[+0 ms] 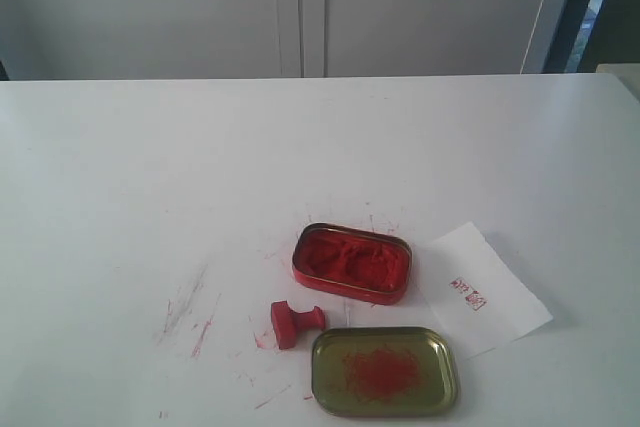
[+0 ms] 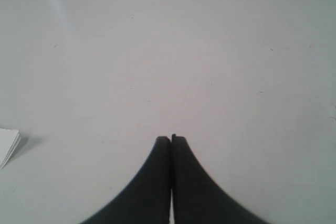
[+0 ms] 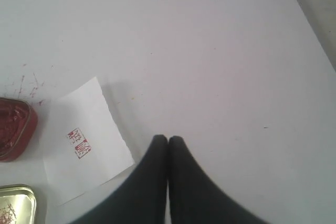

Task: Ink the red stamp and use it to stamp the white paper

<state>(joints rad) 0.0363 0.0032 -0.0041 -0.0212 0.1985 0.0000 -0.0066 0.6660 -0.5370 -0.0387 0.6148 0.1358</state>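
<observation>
The red stamp (image 1: 293, 323) lies on its side on the white table, between the red ink tin (image 1: 352, 263) and the table's front edge. To the right of the tin rests the white paper (image 1: 483, 289) (image 3: 86, 142), bearing a small red print. Neither gripper shows in the exterior view. My left gripper (image 2: 171, 139) is shut with nothing in it, over bare table. My right gripper (image 3: 168, 139) is also shut and empty, held high above the table.
A gold-olive lid (image 1: 384, 371) (image 3: 16, 203) with red smears lies in front of the tin. Red scratches (image 1: 190, 317) mark the table to the left of the stamp. A white object's corner (image 2: 8, 144) shows in the left wrist view.
</observation>
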